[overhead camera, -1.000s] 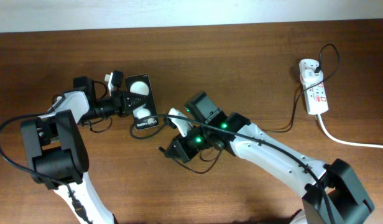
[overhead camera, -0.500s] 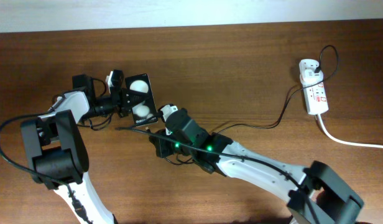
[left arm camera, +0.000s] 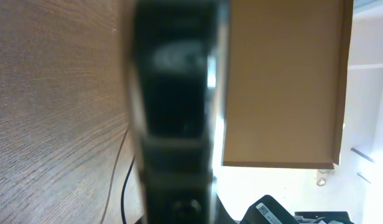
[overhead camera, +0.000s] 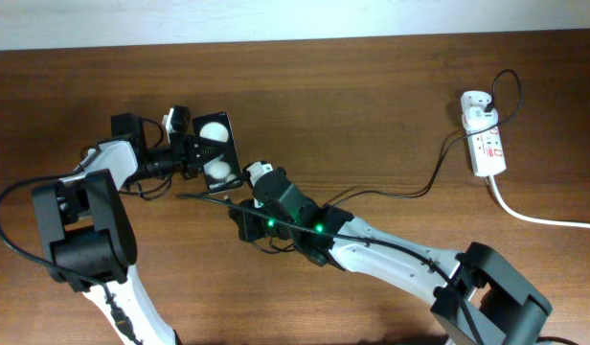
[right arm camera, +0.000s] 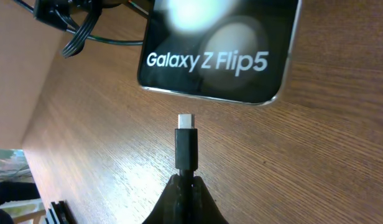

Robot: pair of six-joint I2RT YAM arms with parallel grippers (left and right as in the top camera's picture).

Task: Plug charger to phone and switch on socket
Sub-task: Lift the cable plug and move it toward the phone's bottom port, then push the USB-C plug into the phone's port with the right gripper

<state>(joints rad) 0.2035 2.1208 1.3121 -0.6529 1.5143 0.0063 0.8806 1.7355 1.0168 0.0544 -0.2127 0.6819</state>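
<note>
Dark fingers pinched tight, the right tool [right arm camera: 186,182] grips the charger [right arm camera: 186,149] by its slim black rectangular plug. The small silvery metal tip points up the frame at the phone [right arm camera: 221,53], with a narrow gap between it and the rounded lower edge. The phone is a glossy black slab with a thin metallic rim and white lettering that reads "Galaxy Z Flip5". In the overhead view it sits left of centre, showing two round white spots, its left side clamped in the closed left tool [overhead camera: 185,151]. The left wrist camera shows it only as a blurred dark bar, edge on. The charger's thin black cable loops across the grained brown wooden table [overhead camera: 372,96] to the socket [overhead camera: 486,144], a narrow white strip with red marks at upper right. A thick white cord [overhead camera: 549,218] curves from the strip's lower end toward the right edge.
</note>
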